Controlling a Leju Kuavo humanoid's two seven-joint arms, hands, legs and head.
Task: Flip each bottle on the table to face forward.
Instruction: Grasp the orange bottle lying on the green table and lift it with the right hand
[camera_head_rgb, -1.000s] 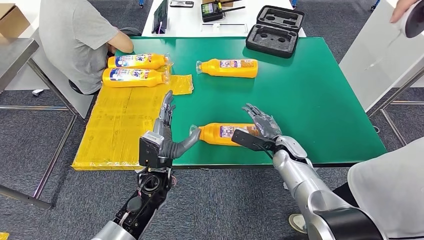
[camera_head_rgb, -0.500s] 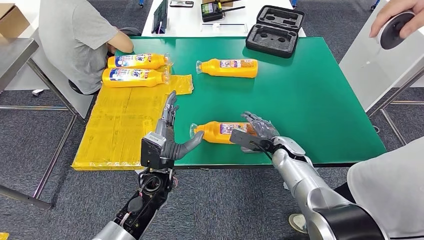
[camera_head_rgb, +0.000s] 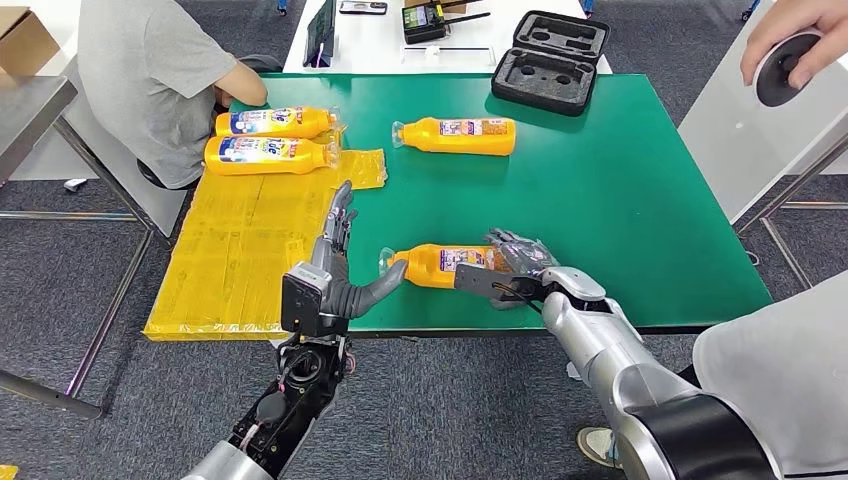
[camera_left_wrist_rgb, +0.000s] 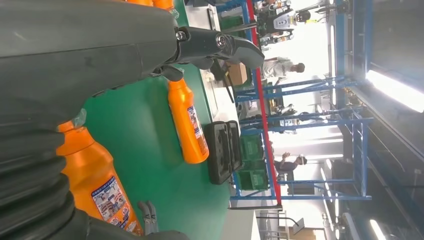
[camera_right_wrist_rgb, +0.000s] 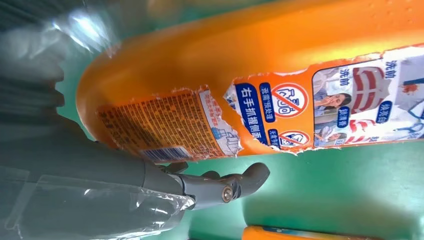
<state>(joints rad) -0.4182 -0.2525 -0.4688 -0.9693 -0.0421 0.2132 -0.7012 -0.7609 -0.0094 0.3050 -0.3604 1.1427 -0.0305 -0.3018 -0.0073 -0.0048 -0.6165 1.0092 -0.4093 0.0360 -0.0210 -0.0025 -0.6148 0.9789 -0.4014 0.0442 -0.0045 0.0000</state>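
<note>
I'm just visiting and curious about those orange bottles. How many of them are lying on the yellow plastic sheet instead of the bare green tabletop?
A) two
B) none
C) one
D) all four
A: two orange bottles lie on the yellow plastic sheet; the other two lie on the green table.

Silver arms, grey hands
Left robot hand (camera_head_rgb: 335, 262) and right robot hand (camera_head_rgb: 512, 266): grey fingers, black wrist blocks, exposed cables.
</note>
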